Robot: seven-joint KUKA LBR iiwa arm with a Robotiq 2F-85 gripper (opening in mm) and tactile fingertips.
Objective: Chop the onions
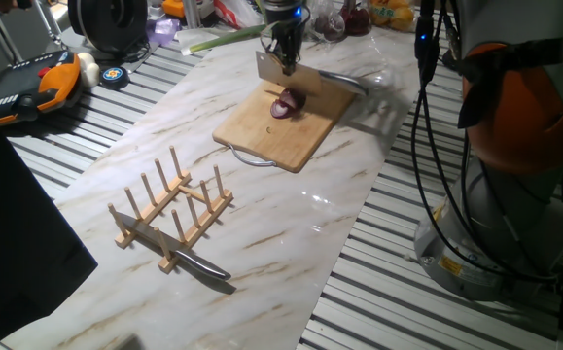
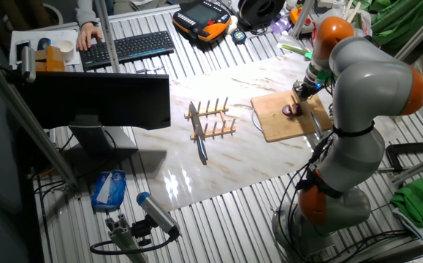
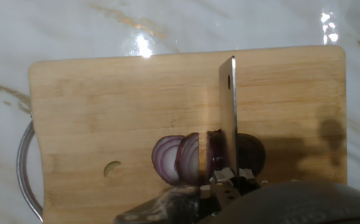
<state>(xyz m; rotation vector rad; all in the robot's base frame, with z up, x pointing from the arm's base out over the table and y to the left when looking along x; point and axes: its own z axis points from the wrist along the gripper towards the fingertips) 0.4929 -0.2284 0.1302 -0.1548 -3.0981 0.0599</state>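
A purple-red onion [image 3: 173, 158] lies on the wooden cutting board [image 3: 105, 106]. Its left part is cut into thin round slices that lean together, and an uncut part [image 3: 254, 152] lies right of the blade. My gripper [image 3: 229, 185] is shut on a cleaver-like knife [image 3: 229, 112], whose blade stands on edge in the onion between the slices and the uncut part. In one fixed view the gripper [image 1: 283, 44] hangs just behind the onion [image 1: 288, 103] with the blade [image 1: 273, 66] over the board [image 1: 281, 131]. The other fixed view shows the onion [image 2: 293, 111] beside the gripper [image 2: 302, 89].
A wooden peg rack [image 1: 169, 209] stands on the marble mat in front, with a second knife [image 1: 198, 262] lying through it. The board has a metal handle [image 3: 24, 168]. Plastic-wrapped vegetables [image 1: 344, 19], a pendant [image 1: 38, 83] and clutter sit along the back. A monitor [image 2: 98, 98] stands aside.
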